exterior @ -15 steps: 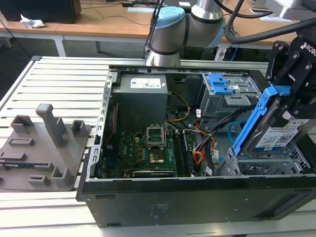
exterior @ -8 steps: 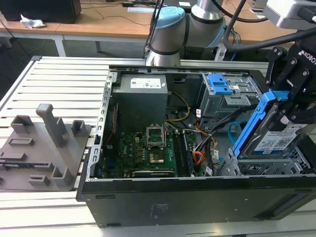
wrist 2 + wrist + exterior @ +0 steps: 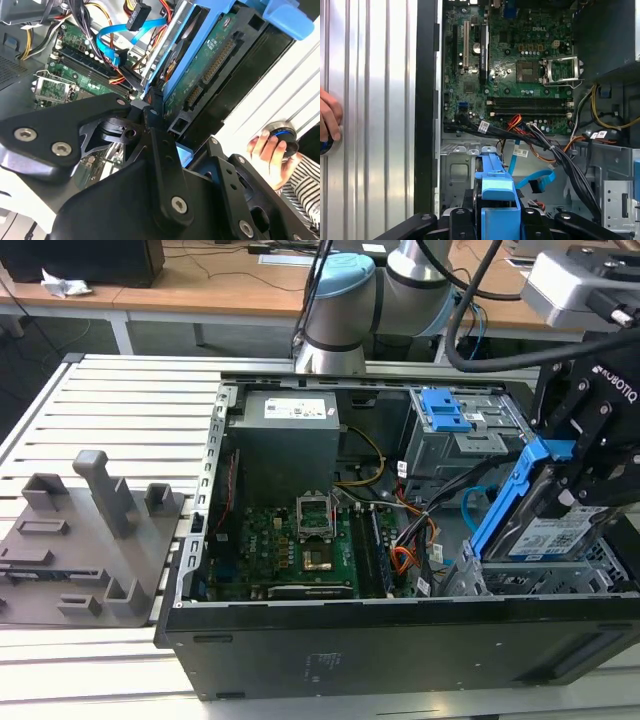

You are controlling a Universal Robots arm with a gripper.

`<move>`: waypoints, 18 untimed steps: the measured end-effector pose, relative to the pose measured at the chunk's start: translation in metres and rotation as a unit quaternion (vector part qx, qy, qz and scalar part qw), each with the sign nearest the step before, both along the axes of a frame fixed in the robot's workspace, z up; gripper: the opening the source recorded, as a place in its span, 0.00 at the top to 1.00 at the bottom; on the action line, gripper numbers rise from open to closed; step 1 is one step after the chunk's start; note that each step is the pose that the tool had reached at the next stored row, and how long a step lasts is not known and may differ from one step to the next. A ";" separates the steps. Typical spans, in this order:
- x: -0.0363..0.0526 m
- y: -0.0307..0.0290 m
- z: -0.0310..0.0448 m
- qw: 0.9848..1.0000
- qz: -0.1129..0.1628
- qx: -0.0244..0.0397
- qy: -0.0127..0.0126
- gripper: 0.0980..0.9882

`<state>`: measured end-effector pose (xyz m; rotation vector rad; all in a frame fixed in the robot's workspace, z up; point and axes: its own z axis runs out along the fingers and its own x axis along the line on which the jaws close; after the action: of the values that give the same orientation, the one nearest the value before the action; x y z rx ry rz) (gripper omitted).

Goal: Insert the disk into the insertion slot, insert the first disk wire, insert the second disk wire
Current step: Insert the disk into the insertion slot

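Hand: the hand (image 3: 568, 478) is being kept closed on the disk (image 3: 553, 537), with the fingers pressing on the blue carrier frame; probably the frame is being used because it gives firm edges.
Disk: it is being held steeply tilted above the front corner of the open computer case (image 3: 400, 645), the lower end pointing down and the connector side facing upward in the second wrist view.
Insertion slot: the insertion slot (image 3: 522, 580) is lying directly under the disk; the lower edge is being brought to its mouth, but whether it is touching cannot be told.
Stage: the disk is judged as not yet seated, since most of it is being shown outside the cage.
Wires: a blue cable (image 3: 114, 39) with a black plug is hanging loose beside the disk, connected to nothing at this end.
Other cage: the grey cage with the blue latch (image 3: 446, 410) is being left aside.
Person: a person's hand (image 3: 268, 151) is being rested on a round button on the tabletop (image 3: 120, 400), probably for safety.
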<state>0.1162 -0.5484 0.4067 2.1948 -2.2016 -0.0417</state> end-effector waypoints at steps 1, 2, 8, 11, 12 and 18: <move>0.0001 0.0000 -0.0044 1.000 0.000 0.000 0.000 0.70; 0.0002 0.0000 -0.0064 1.000 0.000 0.000 0.000 0.70; 0.0003 0.0000 -0.0189 1.000 0.000 0.000 0.001 0.70; 0.0002 0.0000 -0.0201 1.000 0.000 0.000 0.001 0.70; 0.0003 0.0000 -0.0202 1.000 0.000 0.000 0.001 0.70; 0.0003 0.0000 -0.0205 1.000 0.000 0.000 0.001 0.62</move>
<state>0.1165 -0.5484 0.3862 2.1940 -2.2007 -0.0433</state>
